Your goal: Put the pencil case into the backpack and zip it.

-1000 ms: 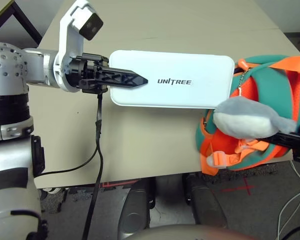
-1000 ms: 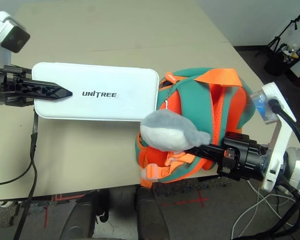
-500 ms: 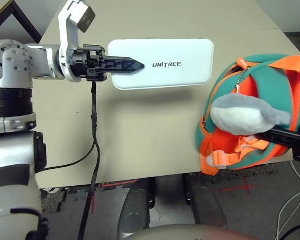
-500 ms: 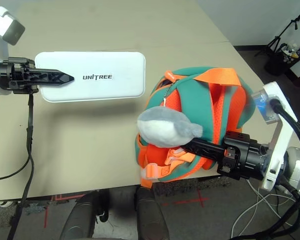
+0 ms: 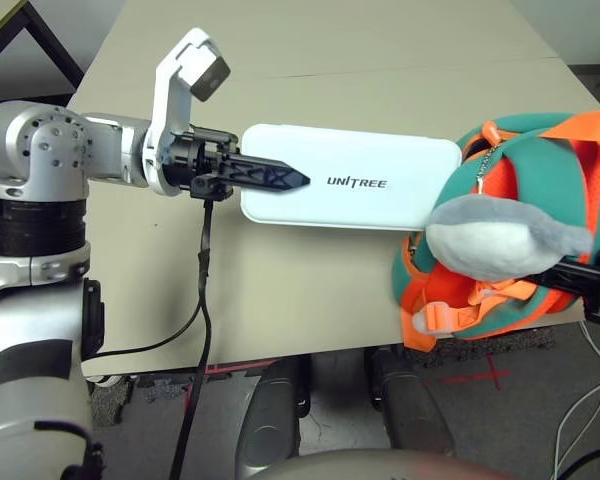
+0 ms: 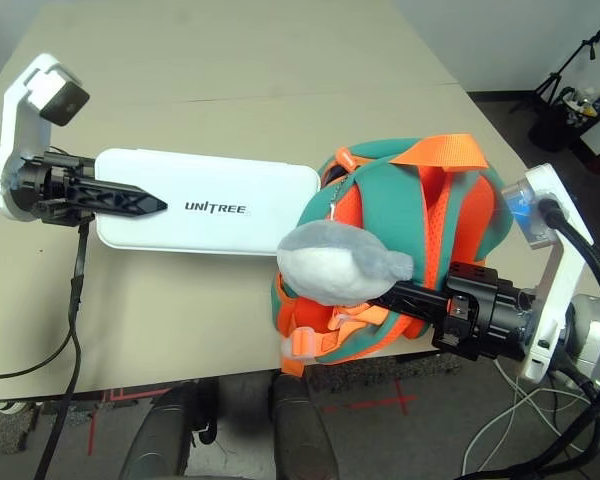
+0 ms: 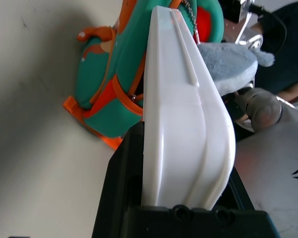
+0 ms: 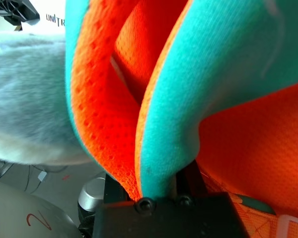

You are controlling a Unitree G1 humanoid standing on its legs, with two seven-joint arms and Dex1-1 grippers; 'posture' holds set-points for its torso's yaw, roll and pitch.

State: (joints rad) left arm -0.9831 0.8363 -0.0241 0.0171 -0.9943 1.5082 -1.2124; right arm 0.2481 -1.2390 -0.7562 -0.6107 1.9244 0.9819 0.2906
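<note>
The white pencil case (image 5: 380,185) with "UNITREE" lettering hangs level above the table, and my left gripper (image 5: 280,178) is shut on its left end; the left wrist view shows the case (image 7: 181,99) clamped between the two black fingers (image 7: 120,188). Its right end reaches the teal rim of the orange and teal backpack (image 6: 430,210), which lies at the table's right front edge. My right gripper (image 6: 412,297) is shut on a fold of the backpack's fabric (image 8: 159,124), below the grey plush charm (image 6: 335,268). Whether the case's tip is inside the opening is hidden.
A black cable (image 5: 202,300) hangs from my left wrist over the table's front edge. The beige table (image 5: 310,290) runs back and left of the backpack. A tripod (image 6: 570,90) stands on the floor at the far right.
Half a second ago the case was drawn back to the left, away from the backpack. My left gripper has since carried it right again, up to the backpack's rim. The right gripper keeps its hold.
</note>
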